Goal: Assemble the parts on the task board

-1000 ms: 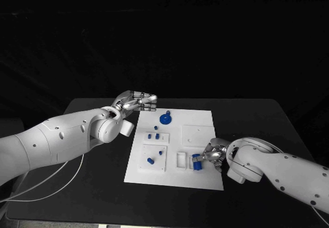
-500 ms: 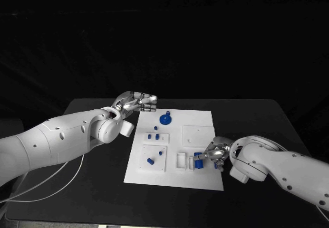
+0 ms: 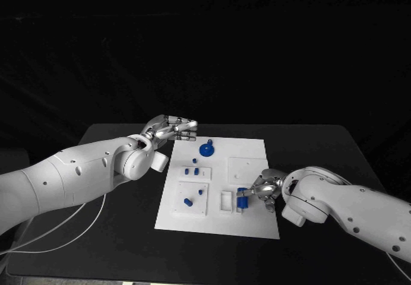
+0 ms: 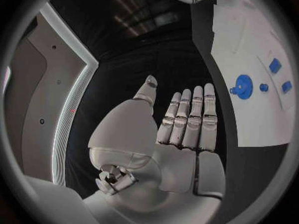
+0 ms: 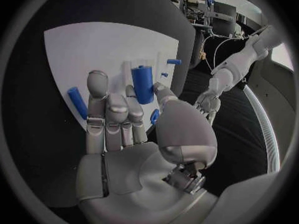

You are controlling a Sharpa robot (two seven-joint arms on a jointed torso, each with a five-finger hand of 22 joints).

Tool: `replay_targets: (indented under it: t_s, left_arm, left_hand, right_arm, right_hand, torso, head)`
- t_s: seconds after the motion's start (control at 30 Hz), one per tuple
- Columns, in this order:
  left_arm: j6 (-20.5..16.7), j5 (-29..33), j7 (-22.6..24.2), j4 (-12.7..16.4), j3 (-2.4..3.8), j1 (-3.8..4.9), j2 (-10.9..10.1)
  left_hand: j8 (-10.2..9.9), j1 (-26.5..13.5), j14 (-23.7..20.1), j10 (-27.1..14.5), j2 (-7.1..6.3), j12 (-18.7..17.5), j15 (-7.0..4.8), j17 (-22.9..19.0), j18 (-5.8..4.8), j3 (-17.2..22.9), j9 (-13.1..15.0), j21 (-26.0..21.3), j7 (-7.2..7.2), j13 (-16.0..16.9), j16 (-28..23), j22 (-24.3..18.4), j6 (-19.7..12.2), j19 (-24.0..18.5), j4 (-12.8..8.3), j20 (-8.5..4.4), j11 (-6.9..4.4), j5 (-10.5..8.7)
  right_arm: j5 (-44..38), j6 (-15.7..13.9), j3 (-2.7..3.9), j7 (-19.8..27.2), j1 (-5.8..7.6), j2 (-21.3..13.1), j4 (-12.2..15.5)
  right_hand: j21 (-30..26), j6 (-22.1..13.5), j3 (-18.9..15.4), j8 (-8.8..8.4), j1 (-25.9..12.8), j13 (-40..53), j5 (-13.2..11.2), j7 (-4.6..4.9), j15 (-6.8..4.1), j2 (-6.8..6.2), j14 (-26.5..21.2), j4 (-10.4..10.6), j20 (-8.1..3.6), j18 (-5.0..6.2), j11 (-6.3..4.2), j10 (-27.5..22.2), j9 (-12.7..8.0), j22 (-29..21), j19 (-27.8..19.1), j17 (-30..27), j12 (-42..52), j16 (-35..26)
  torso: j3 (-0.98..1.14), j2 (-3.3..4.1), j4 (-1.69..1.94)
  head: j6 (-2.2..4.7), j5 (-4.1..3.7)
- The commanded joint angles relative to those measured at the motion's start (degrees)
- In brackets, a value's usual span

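Note:
The white task board [image 3: 248, 148] lies in the middle of the black table. My right hand [image 3: 267, 189] is over its near right part and pinches a blue cylinder [image 3: 243, 199] between thumb and finger, beside a white slot block [image 3: 226, 201]. In the right wrist view the cylinder [image 5: 142, 83] stands upright at the fingertips [image 5: 131, 93] of that hand [image 5: 131, 134], above the board [image 5: 93, 50]. My left hand [image 3: 171, 127] hovers at the board's far left corner, fingers straight, holding nothing. In the left wrist view that hand [image 4: 181, 129] is beside a round blue part [image 4: 243, 86].
A round blue part with a tab [image 3: 207, 148] sits at the board's far end. Two small blue pieces [image 3: 195, 171] stand in a holder left of centre, and others [image 3: 188, 201] lie on the near left plate. Another blue peg [image 5: 77, 102] lies on the board.
My right hand has moved slightly left over the board, carrying the blue cylinder with it. The left hand has stayed where it was.

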Motion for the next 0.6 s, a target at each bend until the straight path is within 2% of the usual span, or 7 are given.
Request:
replay_targets:
  t_s: [0.03, 0.1, 0.17, 0.33, 0.6]
  left_arm:
    - [1.06, 0.28, 0.29, 0.05, 0.05, -0.09, 0.17]
    - [1.11, 0.28, 0.27, 0.05, 0.05, -0.09, 0.20]
    - [1.06, 0.28, 0.22, 0.06, 0.05, -0.09, 0.22]
    - [0.94, 0.28, 0.11, 0.05, 0.05, -0.09, 0.26]
    - [0.96, 0.28, 0.01, 0.07, 0.05, -0.09, 0.26]
  left_hand:
    - [0.14, -0.18, -0.01, -0.33, 0.53, 0.09, 0.39, 0.01, 1.05, 0.02, 0.08, 0.03, 0.12, 0.02, -0.23, 0.07, 0.42, -0.04, -0.40, 0.42, 0.20, -0.07]
    - [0.14, -0.18, -0.01, -0.33, 0.53, 0.09, 0.39, 0.01, 1.05, 0.02, 0.08, 0.03, 0.12, 0.02, -0.23, 0.07, 0.42, -0.04, -0.40, 0.42, 0.20, -0.07]
    - [0.14, -0.18, -0.01, -0.33, 0.53, 0.09, 0.39, 0.01, 1.05, 0.02, 0.08, 0.03, 0.12, 0.02, -0.23, 0.07, 0.42, -0.04, -0.40, 0.42, 0.20, -0.07]
    - [-0.14, -0.27, -0.04, -0.54, 0.46, 0.06, 0.48, 0.01, 1.09, -0.04, -0.01, 0.03, 0.50, 0.02, -0.22, 0.07, -0.02, -0.08, -0.41, 0.45, 0.34, -0.08]
    - [-0.07, -0.33, 0.11, -0.69, 0.34, 0.09, 0.55, 0.03, 1.14, 0.02, 0.00, 0.04, 0.63, 0.02, -0.21, 0.07, -0.57, -0.07, -0.31, 0.49, 0.38, -0.07]
  right_arm:
    - [1.15, 0.81, 0.00, -0.15, 0.13, 0.60, -0.32]
    - [1.22, 0.95, -0.05, -0.22, 0.19, 1.14, -0.69]
    - [1.13, 1.05, -0.15, -0.34, 0.25, 1.66, -1.12]
    - [0.99, 1.36, -0.69, -0.58, 0.53, 2.77, -1.95]
    - [1.24, 2.85, -1.00, -1.11, 0.80, 3.87, -2.76]
  right_hand:
    - [-0.35, 0.34, -0.27, 0.09, 0.25, 0.04, -0.41, 0.15, -0.37, 0.18, 0.09, 0.21, -0.39, -0.39, 0.05, 0.15, 0.03, 0.08, 1.75, -0.08, -0.34, 0.26]
    - [-0.35, 0.34, -0.27, 0.09, 0.25, 0.04, -0.41, 0.15, -0.37, 0.18, 0.09, 0.21, -0.39, -0.39, 0.05, 0.15, 0.03, 0.08, 1.75, -0.08, -0.34, 0.26]
    - [-0.35, 0.31, -0.25, 0.09, 0.31, 0.03, -0.46, 0.15, -0.36, 0.28, 0.09, 0.25, -0.38, -0.40, 0.05, 0.12, 0.03, 0.11, 1.75, -0.08, -0.37, 0.26]
    - [-0.36, 0.30, -0.24, 0.09, 0.33, 0.02, -0.48, 0.15, -0.36, 0.31, 0.09, 0.26, -0.37, -0.40, 0.05, 0.11, 0.03, 0.12, 1.75, -0.08, -0.38, 0.26]
    - [-0.56, 0.32, -0.30, 0.09, 0.34, 0.01, -0.49, 0.16, -0.35, 0.40, 0.06, 0.27, -0.36, -0.40, 0.06, 0.03, 0.03, 0.17, 1.74, -0.11, -0.46, 0.20]
  torso:
    - [-0.05, 0.04, -0.04]
    - [-0.04, 0.07, -0.01]
    - [0.05, 0.08, -0.03]
    - [0.01, 0.04, -0.05]
    - [0.05, 0.03, -0.07]
  head:
    - [-0.03, 0.08]
    - [-0.02, 0.10]
    - [-0.05, 0.19]
    - [-0.04, 0.25]
    - [-0.08, 0.42]
